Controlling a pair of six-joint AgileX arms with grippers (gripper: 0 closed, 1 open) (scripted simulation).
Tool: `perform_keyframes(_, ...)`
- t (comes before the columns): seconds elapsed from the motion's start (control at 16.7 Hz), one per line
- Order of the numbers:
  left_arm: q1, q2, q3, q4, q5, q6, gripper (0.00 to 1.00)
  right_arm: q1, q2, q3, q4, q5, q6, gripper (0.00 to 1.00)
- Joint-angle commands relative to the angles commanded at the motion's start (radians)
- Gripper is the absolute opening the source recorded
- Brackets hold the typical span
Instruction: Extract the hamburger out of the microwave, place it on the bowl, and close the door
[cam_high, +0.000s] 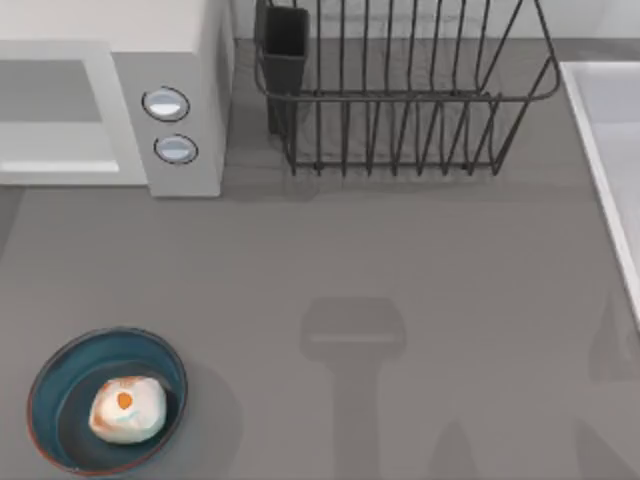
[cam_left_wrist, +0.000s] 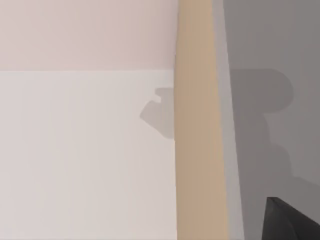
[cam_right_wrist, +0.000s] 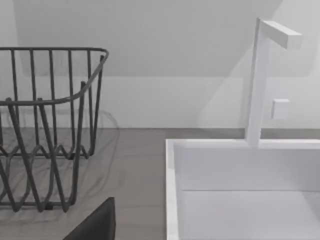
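The hamburger was seen lying in the bowl, well apart from the microwave; the jaws' state could not be told.

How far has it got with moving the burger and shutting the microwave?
The burger already sits in the bowl at the table's front left, so the moving looks done. The microwave stands at the back left, and its door is still open. Nothing is in hand right now. Shutting the door still remains.
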Motion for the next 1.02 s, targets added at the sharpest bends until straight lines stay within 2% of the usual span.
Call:
perform_keyframes(0.24, -0.027, -0.042, -0.039, 0.02, -0.01, -0.024, 0.0, 0.0, 0.0, 0.0, 0.0, 0.0, 0.0, 1.0)
perform_keyframes(0.72, -0.168, -0.3, -0.369, 0.175, -0.08, -0.181, 0.0, 0.0, 0.0, 0.0, 0.0, 0.0, 0.0, 1.0)
perform_keyframes(1.02, -0.171, -0.311, -0.385, 0.182, -0.08, -0.191, 0.0, 0.0, 0.0, 0.0, 0.0, 0.0, 0.0, 1.0)
